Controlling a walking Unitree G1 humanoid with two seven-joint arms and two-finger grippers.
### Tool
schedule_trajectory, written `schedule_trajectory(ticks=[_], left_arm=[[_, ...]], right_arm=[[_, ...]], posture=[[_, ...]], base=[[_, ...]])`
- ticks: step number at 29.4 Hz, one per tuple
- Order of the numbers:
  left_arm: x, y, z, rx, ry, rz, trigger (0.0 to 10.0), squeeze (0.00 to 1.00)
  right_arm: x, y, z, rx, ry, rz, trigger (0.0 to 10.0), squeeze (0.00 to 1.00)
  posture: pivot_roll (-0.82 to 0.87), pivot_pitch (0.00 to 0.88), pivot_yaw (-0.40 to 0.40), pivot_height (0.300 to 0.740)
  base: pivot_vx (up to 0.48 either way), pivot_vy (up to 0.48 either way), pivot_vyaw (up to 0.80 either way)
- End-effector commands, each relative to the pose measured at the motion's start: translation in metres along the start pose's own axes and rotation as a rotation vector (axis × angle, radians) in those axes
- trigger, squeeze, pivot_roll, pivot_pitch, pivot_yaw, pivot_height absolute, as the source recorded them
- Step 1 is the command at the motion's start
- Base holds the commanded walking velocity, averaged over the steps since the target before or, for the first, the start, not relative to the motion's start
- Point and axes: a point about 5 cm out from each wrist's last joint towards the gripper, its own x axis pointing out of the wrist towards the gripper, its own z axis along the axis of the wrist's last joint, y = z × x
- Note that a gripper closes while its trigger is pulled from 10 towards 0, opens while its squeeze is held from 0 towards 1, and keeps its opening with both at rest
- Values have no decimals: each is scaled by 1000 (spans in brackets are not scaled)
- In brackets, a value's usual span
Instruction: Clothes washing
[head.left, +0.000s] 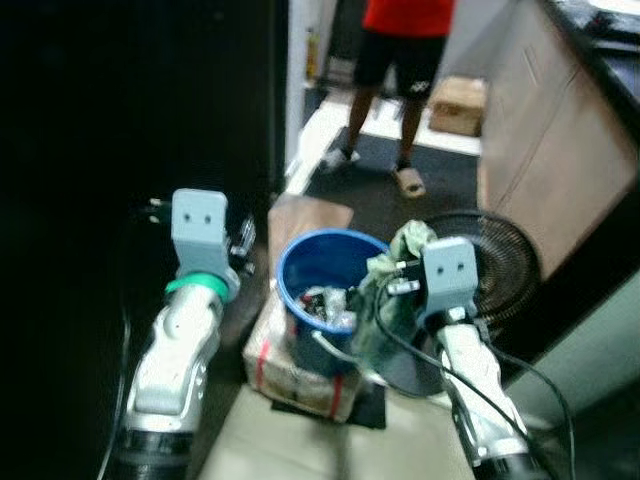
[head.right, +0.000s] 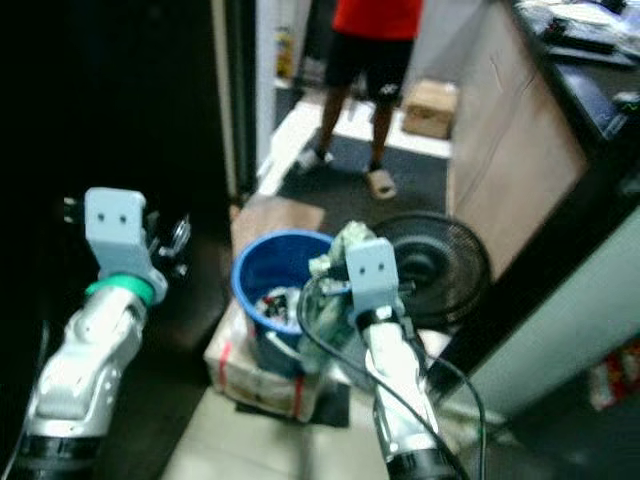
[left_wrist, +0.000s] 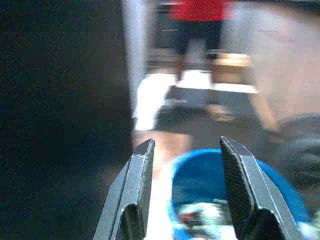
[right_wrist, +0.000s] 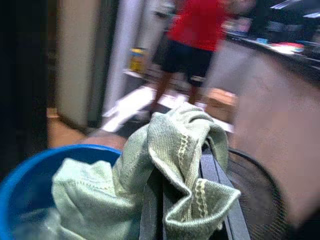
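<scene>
Right arm: silver forearm rising from the lower edge of the head views, angled up and slightly inward, grey wrist block level with the bucket's rim.
Right gripper (right_wrist: 192, 195): clamped on a pale green cloth (right_wrist: 165, 170); black fingers (right_wrist: 150, 210) nearly together in the wrist view, fabric folded over and between them.
Cloth position: held at the right rim of the blue bucket (head.left: 325, 262), bunched above the wrist block and draping down the bucket's outer side.
Left arm: raised on the left of the bucket, forearm tilted upward, green ring below the grey wrist block, well apart from the cloth.
Left gripper (left_wrist: 185, 190): fingers (left_wrist: 137, 190) spread wide with nothing between them, pointing over the bucket's left rim toward the doorway.
Bucket contents: mixed small items at the bottom, too blurred to identify.
Bucket support: standing on a wrapped bundle (head.left: 290, 375) bound with a red band, on a pale floor.
Fan (head.left: 495, 262): black round grille just beside the bucket on the right, behind the right wrist.
Cabinet (head.left: 550, 150): beige side panel with a dark top, further right.
Person (head.left: 400, 60): standing beyond the bucket in the doorway, red top, dark shorts, sandals.
Box (head.left: 458, 105): brown carton on the floor near the person's feet.
Left side: dark, nothing discernible.
</scene>
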Motion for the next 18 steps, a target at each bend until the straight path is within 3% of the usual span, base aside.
schedule_trajectory(ticks=[1, 18], left_arm=[[0, -1, -1, -5, 5, -8, 10000, 0], [0, 0, 5, -9, -14, -16, 10000, 0]], right_arm=[[-3, -2, -4, 11, 15, -15, 10000, 0], [-1, 0, 0, 47, -1, -12, 10000, 0]], posture=[[78, 47, 1, 740], [88, 52, 6, 740]], base=[[0, 0, -800], [0, 0, -800]])
